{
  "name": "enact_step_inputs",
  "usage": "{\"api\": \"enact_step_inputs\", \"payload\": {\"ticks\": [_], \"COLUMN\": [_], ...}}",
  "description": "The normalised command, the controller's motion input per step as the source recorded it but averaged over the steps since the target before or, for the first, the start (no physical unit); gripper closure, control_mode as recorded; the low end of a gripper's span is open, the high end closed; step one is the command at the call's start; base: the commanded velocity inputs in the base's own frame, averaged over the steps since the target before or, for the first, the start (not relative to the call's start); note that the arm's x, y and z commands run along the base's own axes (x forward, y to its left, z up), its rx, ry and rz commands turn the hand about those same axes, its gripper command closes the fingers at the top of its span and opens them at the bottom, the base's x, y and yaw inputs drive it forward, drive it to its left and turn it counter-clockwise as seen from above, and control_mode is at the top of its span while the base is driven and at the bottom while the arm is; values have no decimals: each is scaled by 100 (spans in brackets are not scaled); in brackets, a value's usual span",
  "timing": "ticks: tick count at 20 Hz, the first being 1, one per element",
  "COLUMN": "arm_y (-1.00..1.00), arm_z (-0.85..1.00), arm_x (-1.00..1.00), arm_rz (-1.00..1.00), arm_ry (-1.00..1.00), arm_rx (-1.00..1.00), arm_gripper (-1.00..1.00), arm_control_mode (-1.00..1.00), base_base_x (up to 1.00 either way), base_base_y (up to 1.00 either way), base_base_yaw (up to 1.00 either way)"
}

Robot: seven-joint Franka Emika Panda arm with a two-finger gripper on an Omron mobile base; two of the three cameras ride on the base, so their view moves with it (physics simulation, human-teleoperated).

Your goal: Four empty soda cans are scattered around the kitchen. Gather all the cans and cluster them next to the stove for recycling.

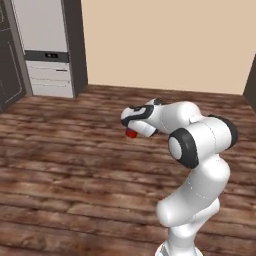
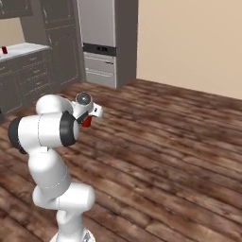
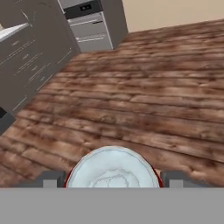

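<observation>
Gripping a small red soda can with a silvery top (image 3: 112,170), the fingers (image 3: 52,179) clamp its round sides. Judged light, thin-walled and slick, it needs a gentle mid-wall hold, carried above the wood plank floor (image 3: 153,100).

Red soda can (image 3: 112,170) with silvery top, brown wood-plank floor (image 1: 75,160), beige wall (image 1: 165,40), dark cabinets (image 2: 52,52)

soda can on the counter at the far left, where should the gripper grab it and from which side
Grip that soda can across its round side wall, about mid-height, coming in level from the open floor side of the counter. It seems to stand upright near the counter's front, though it's small and distant. Note the gripper already has its fingers either side of another can, so that one likely goes first.
</observation>
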Motion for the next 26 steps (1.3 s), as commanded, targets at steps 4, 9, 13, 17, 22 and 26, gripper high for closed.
{"api": "enact_step_inputs", "payload": {"ticks": [4, 9, 13, 17, 22, 26], "arm_y": [0, 0, 0, 0, 0, 0], "arm_z": [0, 0, 0, 0, 0, 0], "arm_x": [0, 0, 0, 0, 0, 0], "arm_rz": [0, 0, 0, 0, 0, 0], "arm_ry": [0, 0, 0, 0, 0, 0], "arm_rx": [0, 0, 0, 0, 0, 0], "arm_gripper": [100, 100, 100, 100, 100, 100], "arm_control_mode": [100, 100, 100, 100, 100, 100], "base_base_x": [67, 67, 73, 80, 80, 81], "base_base_y": [32, 33, 34, 32, 30, 31], "base_base_yaw": [17, 18, 15, 16, 17, 19]}}
